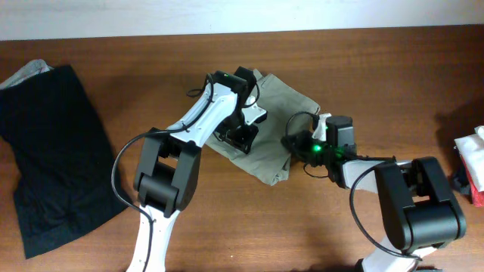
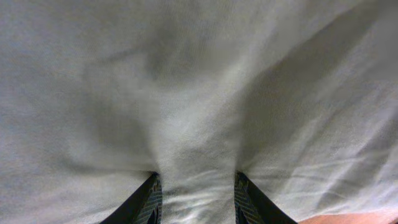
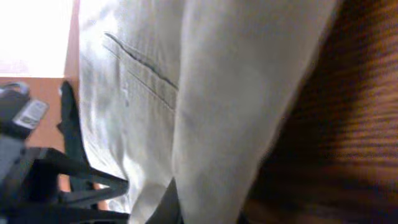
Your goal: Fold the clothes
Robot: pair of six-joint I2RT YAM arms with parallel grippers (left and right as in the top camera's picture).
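The pale khaki-grey shorts lie folded into a compact bundle at the middle of the wooden table. My left gripper is down on the bundle's left part. In the left wrist view its fingers are parted around a raised ridge of the fabric. My right gripper is at the bundle's right edge. In the right wrist view its fingers pinch the fabric edge, with a stitched seam showing above and bare table to the right.
A large black garment lies spread at the table's left, with a grey cloth peeking out at its top corner. White and red items sit at the right edge.
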